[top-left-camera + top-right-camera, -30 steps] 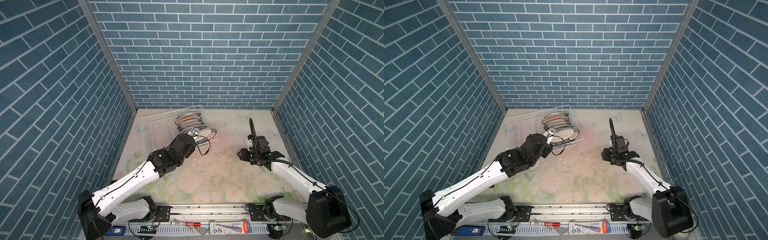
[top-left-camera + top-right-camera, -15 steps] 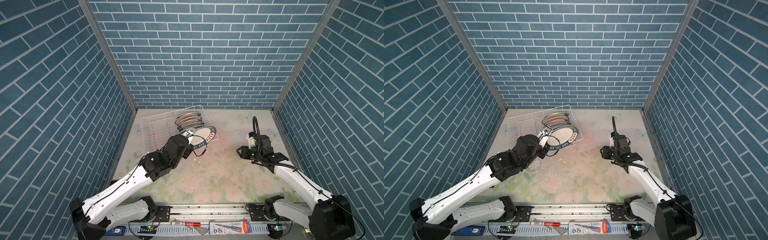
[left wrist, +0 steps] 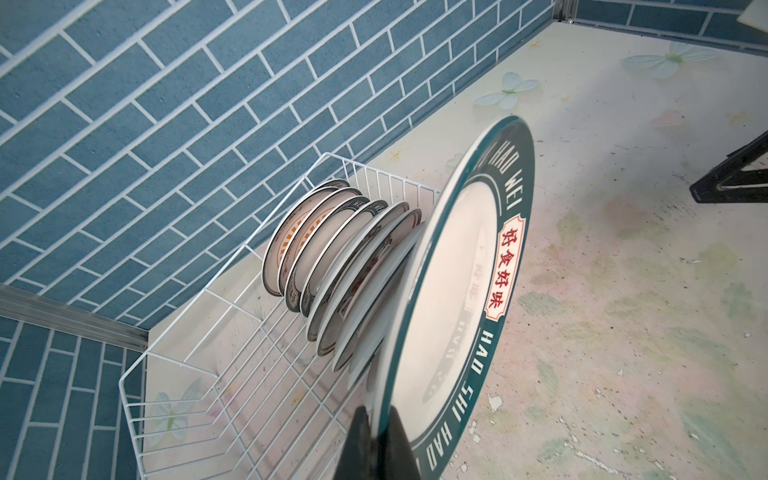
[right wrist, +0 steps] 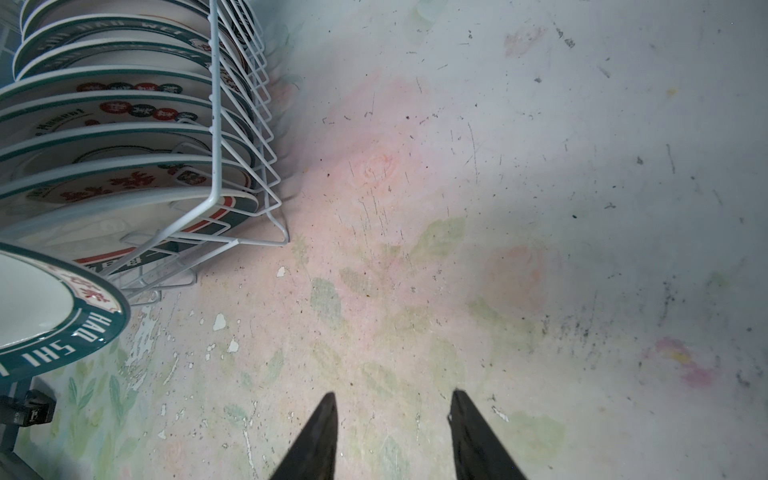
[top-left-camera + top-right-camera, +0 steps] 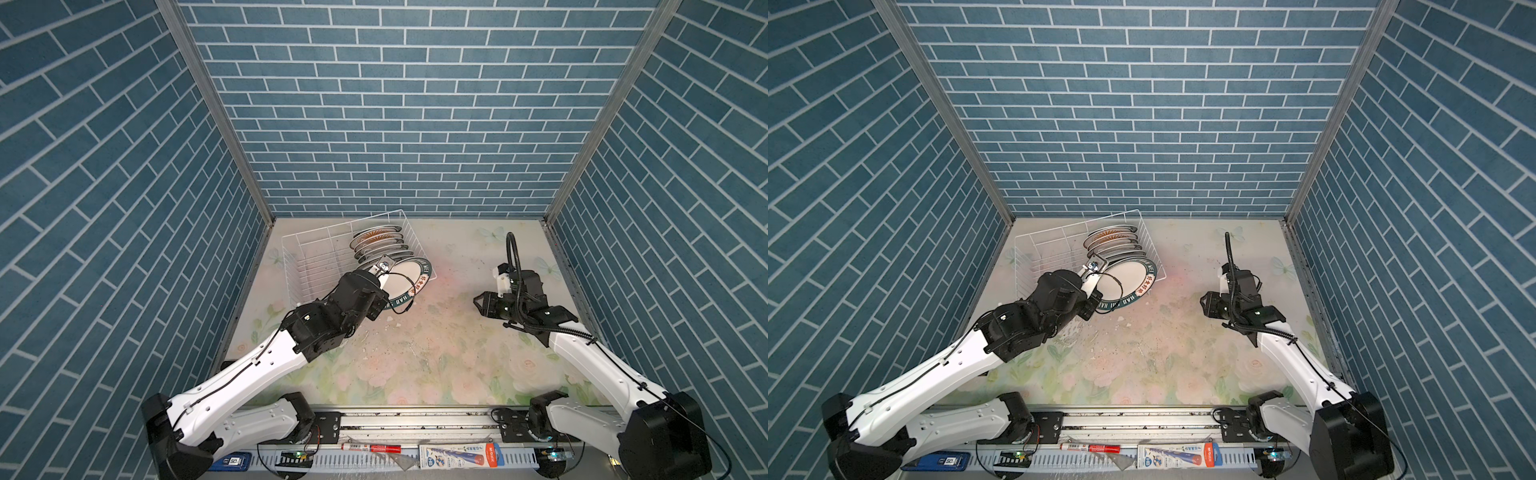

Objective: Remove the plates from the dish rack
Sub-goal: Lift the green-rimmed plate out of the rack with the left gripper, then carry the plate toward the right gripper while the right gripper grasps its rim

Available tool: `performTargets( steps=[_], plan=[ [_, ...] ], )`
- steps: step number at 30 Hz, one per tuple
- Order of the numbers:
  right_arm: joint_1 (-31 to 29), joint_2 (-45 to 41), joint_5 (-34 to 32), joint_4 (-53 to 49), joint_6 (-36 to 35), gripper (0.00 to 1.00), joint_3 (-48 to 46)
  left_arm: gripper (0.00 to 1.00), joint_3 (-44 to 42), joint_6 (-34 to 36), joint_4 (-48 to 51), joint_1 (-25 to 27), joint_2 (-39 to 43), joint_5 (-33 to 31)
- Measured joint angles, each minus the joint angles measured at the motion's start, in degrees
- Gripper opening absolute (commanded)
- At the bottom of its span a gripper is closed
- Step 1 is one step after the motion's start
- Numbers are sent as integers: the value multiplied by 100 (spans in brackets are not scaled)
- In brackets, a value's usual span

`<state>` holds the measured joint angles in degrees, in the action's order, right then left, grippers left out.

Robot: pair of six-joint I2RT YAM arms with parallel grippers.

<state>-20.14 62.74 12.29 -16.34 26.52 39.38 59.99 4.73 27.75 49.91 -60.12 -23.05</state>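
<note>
Plate pinched at its rim by our left gripper hangs tilted beside the dish rack as our right gripper, open and empty, faces it well apart.

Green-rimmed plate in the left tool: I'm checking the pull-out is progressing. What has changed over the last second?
The green-rimmed plate, clamped in the left tool, has tipped to show more of its face from above, its lower edge drawn toward the front, away from the dish rack. The right tool shifted only slightly. Unchanged: the grip, the remaining plates in the rack, the right tool open and empty.
</note>
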Motion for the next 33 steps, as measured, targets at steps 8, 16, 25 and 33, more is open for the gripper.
performTargets(
  steps=[8, 16, 25, 33],
  plan=[
    [0, -197, 166, 157, 4, 45, -55, 0, 0, -140, 20, 0, -48, 280],
    [0, -470, 542, 470, 68, 46, -435, 0, 0, -299, -22, 0, -232, 501],
    [2, -1073, 1191, 1381, 522, 46, -1130, 0, 201, -881, -70, 0, -293, 986],
    [2, -1355, 1325, 3143, 1211, 41, -2131, 0, 433, -1886, -107, -4, -590, 1207]
  ],
)
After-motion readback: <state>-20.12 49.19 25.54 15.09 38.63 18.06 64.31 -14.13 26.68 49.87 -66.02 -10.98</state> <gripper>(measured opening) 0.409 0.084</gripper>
